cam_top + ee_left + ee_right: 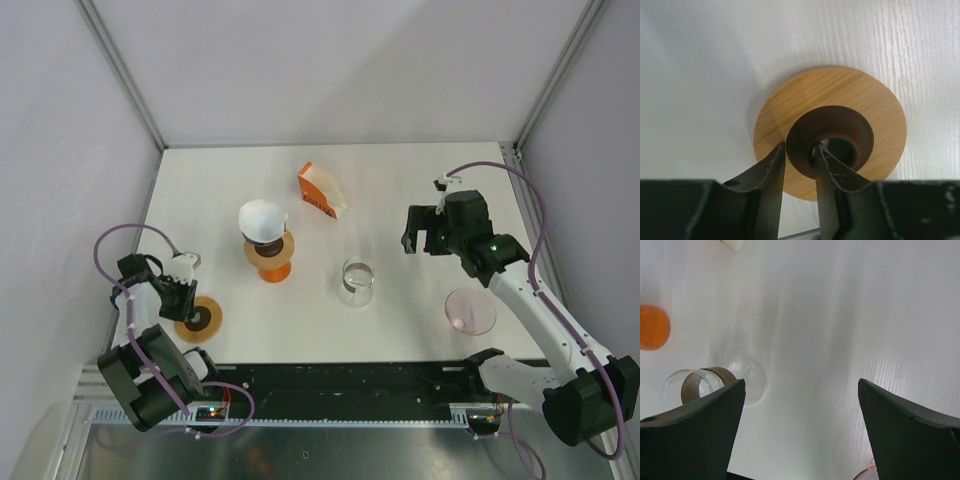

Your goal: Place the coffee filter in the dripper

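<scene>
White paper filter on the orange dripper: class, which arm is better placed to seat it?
Right, probably: the right gripper hangs open and empty, though farther from the white paper filter; the left gripper pinches the dark rim of the round wooden disc.

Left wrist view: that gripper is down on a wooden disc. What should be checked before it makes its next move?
1. Left gripper straddles the wall of the dark ring on the wooden disc: ok.
2. Grip firm: cannot tell.
3. Coffee filter sits atop the orange dripper: ok.
4. Right gripper open and empty: ok.
5. Glass carafe apart from both grippers: ok.
</scene>
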